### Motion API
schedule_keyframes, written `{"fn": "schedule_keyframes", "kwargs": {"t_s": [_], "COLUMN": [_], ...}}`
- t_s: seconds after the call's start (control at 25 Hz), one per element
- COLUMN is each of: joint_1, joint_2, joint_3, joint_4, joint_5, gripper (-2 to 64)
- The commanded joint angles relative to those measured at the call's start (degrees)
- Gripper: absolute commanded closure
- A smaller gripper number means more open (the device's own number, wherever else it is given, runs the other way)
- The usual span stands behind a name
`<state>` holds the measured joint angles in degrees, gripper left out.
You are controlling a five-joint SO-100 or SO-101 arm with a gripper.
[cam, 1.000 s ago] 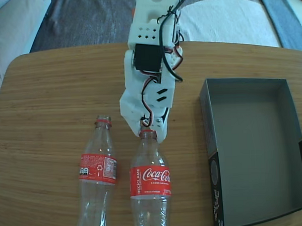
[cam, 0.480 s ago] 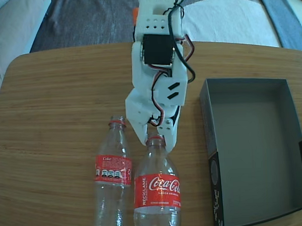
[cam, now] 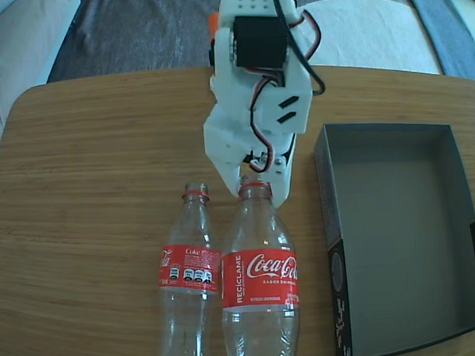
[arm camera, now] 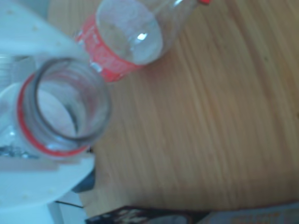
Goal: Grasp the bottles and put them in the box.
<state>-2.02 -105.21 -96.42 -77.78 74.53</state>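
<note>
Gripper (cam: 253, 185) is clamped on the neck of the near bottle (cam: 260, 279); in the wrist view the open mouth (arm camera: 63, 109) sits between the white jaws, red ring showing. The bottle hangs below the gripper in the fixed view, label facing the camera. Whether its base is clear of the table (cam: 81, 168) cannot be told; it runs out of the frame.

Second bottle (cam: 190, 277) is just left of the held one in the fixed view, close alongside, possibly touching; it is free of the gripper.

Box (cam: 335, 182) is right of the gripper in the fixed view, near, and empty.

Step in hand, as I judge it: carrying the first bottle. Next move calls for clearing the box wall, swinging right, and laying the bottle down lengthwise to one side, leaving room for the second.
</note>
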Motion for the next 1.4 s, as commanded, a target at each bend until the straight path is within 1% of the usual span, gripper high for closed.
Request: {"fn": "schedule_keyframes", "kwargs": {"t_s": [0.0, 0.12, 0.32, 0.44, 0.84, 1.0, 1.12, 1.36], "joint_1": [-1.41, -4.57, -10.72, -15.12, -34.1, -40.08, -42.36, -42.8], "joint_2": [-3.08, -3.08, -3.08, -3.08, -2.99, -2.11, -2.02, -2.64], "joint_3": [8.35, 13.45, 20.57, 22.59, 21.97, 21.88, 19.16, 9.67], "joint_4": [-4.31, -8.79, -18.02, -20.39, -20.3, -19.69, -18.54, -12.39], "joint_5": [-1.85, -4.57, -8.96, -12.92, -30.5, -35.33, -37.62, -39.99], "gripper": [61.6, 61.7, 61.7, 61.8, 61.8, 61.8, 61.8, 61.8]}}
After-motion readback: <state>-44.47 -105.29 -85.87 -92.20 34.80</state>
